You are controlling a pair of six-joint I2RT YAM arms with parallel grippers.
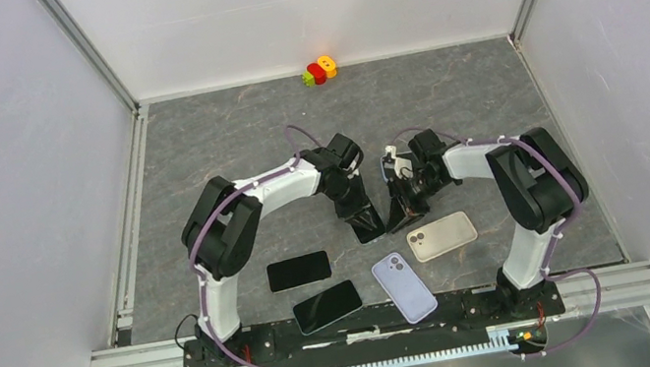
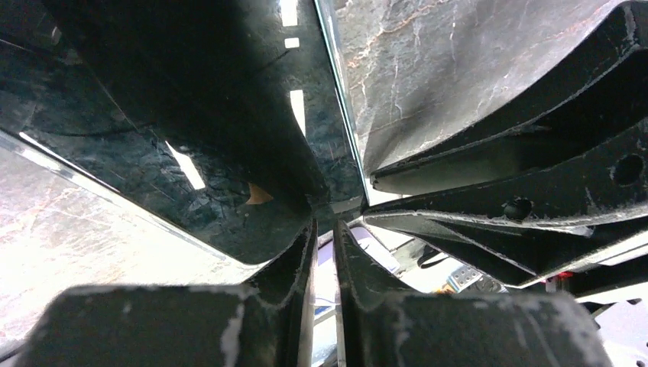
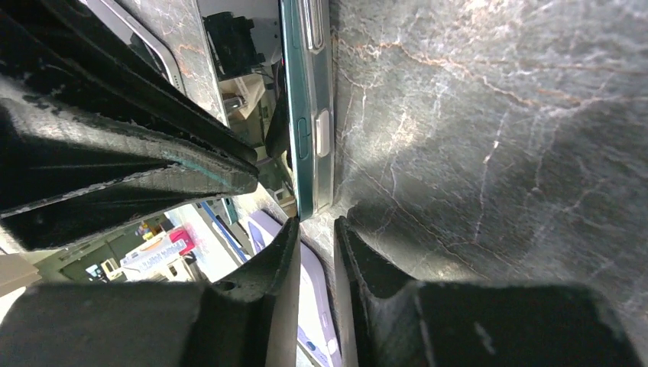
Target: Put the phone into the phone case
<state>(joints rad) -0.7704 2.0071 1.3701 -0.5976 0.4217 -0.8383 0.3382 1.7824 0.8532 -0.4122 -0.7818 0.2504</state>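
Observation:
A dark phone with a teal edge and a clear case rim around it hangs tilted just above the table, between my two grippers. My left gripper has its fingertips pinched on one lower corner, with only a narrow gap left. My right gripper is pinched on the phone's end from the other side. In the top view the left gripper and the right gripper meet tip to tip at the table's middle, and the phone is partly hidden beneath the left one.
A lilac phone case lies near the front edge, and a beige case lies to its right. Two black phones lie front left. A small coloured toy sits at the back wall.

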